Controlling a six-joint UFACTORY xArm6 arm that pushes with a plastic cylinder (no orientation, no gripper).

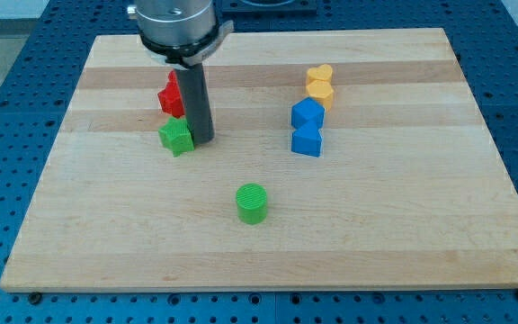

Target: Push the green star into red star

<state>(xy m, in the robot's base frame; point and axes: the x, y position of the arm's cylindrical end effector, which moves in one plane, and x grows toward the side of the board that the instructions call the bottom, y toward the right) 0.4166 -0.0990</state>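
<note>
**Green star a nudge away from red**

Nearest you is the green cylinder (252, 203), standing alone low on the board (403, 243), well clear of the action. Look up and to the view's left: there's the green star (176, 137), and my tip (201, 140) is down on the wood right against its right-hand side. Just above the green one, toward the view's top, sits the red star (170, 95), partly hidden behind the rod; the two stars look very close, though you can't tell whether they touch. There are no fingers here to clench or release, just a bare rod, so nothing is grasped.

Over on the view's right, two blue blocks (307, 127) and two yellow ones (320, 85) stack up in a line, out of play.

For handling, I'd judge that star small, light and rigid, sliding easily on smooth wood. Its points mean an off-centre shove will likely spin it. You'd want contact on its lower edge, pushing square through the middle toward the red
</note>
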